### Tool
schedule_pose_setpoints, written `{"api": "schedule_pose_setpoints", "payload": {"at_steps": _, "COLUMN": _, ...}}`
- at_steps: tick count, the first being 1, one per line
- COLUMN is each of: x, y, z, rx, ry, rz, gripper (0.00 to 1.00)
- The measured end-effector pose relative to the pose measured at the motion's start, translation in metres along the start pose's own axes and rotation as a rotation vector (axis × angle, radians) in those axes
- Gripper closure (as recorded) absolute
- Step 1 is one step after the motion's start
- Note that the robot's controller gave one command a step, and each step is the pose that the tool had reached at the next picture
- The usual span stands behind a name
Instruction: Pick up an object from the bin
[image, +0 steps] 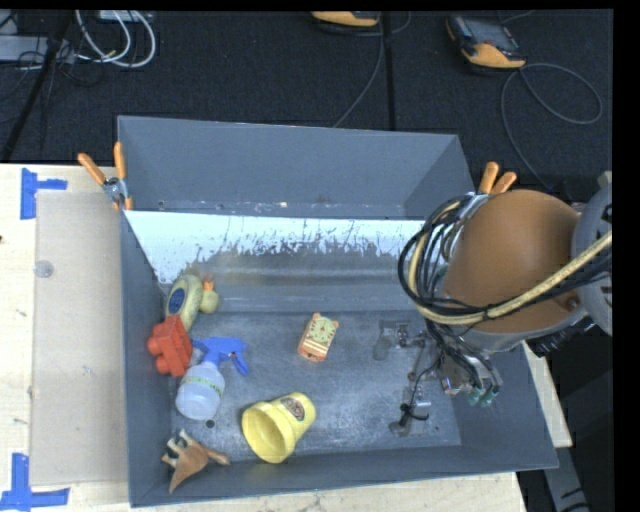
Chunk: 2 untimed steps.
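Pick from bin, nothing grasped yet. No object sits between the fingers, so you have candidates only. The nearest to the claw (398, 382) is a small tan box (318, 337) with a darker label, lying near the middle of the bin floor, to the claw's left in the camera view and clear of it. Next nearest is a yellow cup (277, 428) on its side toward the front wall, its mouth turned toward the front left corner.

The claw hangs low over the right part of the grey bin (300, 200), above bare, scuffed floor. Its two fingers stand apart with only floor showing between them. Above it you see the orange wrist cover (515, 255) and the looped black cables (430, 265), both parts of the arm.

Along the left wall lies the rest, loosely grouped:
- a clear spray bottle (203, 385) with a blue trigger;
- a red lumpy toy (170, 346), just beside the bottle;
- a yellow and blue toy (190, 298) toward the back;
- a brown animal figure (190, 458) in the front left corner.

Progress, as you may judge it: the arm is down in the bin and ready to close, but approach to a chosen object, closure and lift all remain.
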<state>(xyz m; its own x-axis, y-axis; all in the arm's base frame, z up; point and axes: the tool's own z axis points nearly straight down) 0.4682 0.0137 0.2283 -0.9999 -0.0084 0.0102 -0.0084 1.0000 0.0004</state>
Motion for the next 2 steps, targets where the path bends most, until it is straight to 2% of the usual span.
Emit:
{"api": "schedule_pose_setpoints", "payload": {"at_steps": 1, "x": -0.001, "y": 0.0, "z": -0.004, "rx": 0.0, "ry": -0.008, "rz": 0.0, "gripper": 0.0}}
{"api": "schedule_pose_setpoints", "payload": {"at_steps": 2, "x": -0.018, "y": 0.036, "z": 0.037, "rx": 0.001, "ry": -0.012, "rz": -0.018, "gripper": 0.0}}
